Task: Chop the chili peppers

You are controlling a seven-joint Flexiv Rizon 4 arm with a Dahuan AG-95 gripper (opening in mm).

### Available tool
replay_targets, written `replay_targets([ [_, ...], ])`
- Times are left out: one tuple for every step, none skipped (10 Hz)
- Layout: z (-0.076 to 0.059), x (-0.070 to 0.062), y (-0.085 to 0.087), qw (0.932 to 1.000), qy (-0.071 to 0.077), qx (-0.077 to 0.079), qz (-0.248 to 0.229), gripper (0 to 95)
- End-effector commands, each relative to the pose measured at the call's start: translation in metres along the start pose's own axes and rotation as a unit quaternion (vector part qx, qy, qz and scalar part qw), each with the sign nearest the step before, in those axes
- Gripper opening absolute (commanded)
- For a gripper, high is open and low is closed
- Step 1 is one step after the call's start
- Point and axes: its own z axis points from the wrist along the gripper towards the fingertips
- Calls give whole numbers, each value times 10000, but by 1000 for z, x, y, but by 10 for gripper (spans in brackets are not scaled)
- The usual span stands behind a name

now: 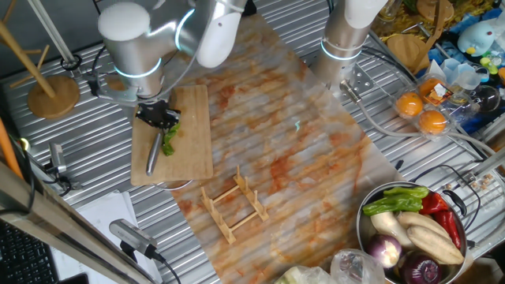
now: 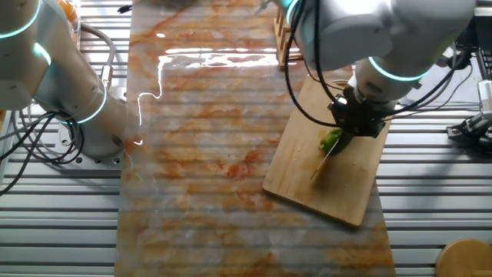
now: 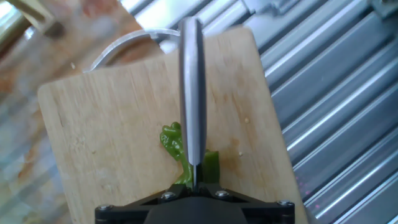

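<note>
Directly under the gripper (image 3: 194,186), which is clamped on a knife (image 3: 191,93), the chili peppers (image 3: 177,146) lie on the wooden cutting board (image 3: 112,124), bright green pieces showing on both sides of the blade. Beyond them the blade runs out along the board toward its far edge. Farther off, a small wooden rack (image 1: 233,205) stands on the patterned mat (image 1: 316,158), and a bowl of mixed vegetables (image 1: 410,225) sits well apart.

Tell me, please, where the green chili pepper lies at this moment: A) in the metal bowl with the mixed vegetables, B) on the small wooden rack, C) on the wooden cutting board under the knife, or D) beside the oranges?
C: the chili pepper lies on the cutting board, with the knife in the gripper right over it.
</note>
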Motion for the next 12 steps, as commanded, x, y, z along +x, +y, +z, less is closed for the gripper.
replay_targets([
  [14,10,4,9999,-115,55,-49,0],
  [11,15,4,9997,-164,84,-146,0],
  [7,22,3,9996,-216,50,-163,0],
  [4,30,3,9994,-277,63,-181,0],
  [6,37,5,9988,-466,51,-143,0],
  [7,39,5,9983,-552,58,-152,0],
  [7,39,5,9979,-627,43,-157,0],
  [7,39,5,9977,-652,55,-194,0],
  [7,39,5,9977,-634,63,-214,0],
  [8,39,6,9982,-553,59,-234,0],
  [9,41,7,9991,-328,37,-248,0],
  [11,41,6,9995,-103,22,-286,0],
])
